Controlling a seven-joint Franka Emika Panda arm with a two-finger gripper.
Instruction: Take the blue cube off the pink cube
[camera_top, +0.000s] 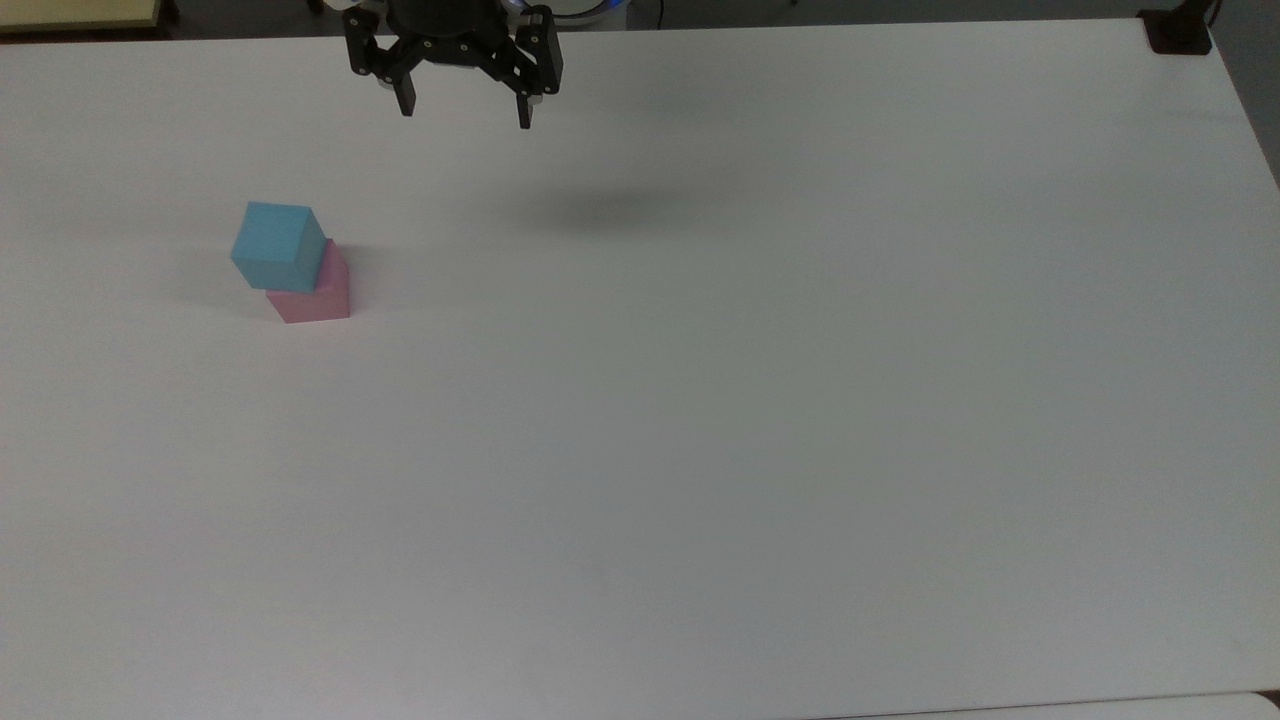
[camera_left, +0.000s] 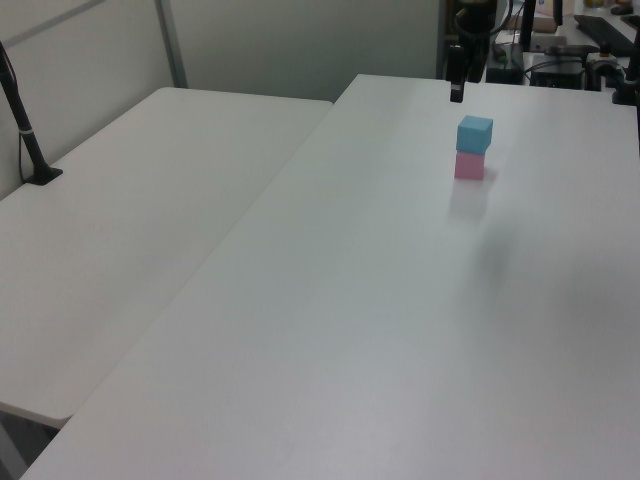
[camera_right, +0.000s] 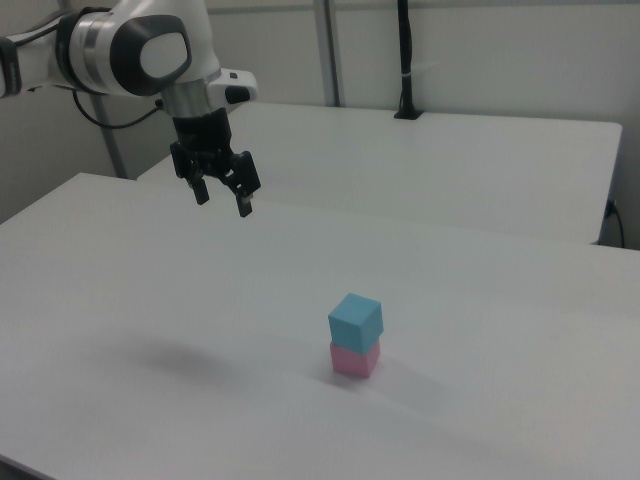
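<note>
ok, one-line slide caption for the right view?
Open gripper hangs above the white table, away from the blue cube stacked on the pink cube.

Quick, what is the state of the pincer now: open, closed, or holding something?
Pincer: open, holding nothing, in the air away from the blue cube.

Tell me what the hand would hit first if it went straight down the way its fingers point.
Probably bare white table. The open hand hangs high with its fingers pointing down, well aside from the blue cube stacked on the pink cube; nothing else seems to lie under it.
</note>
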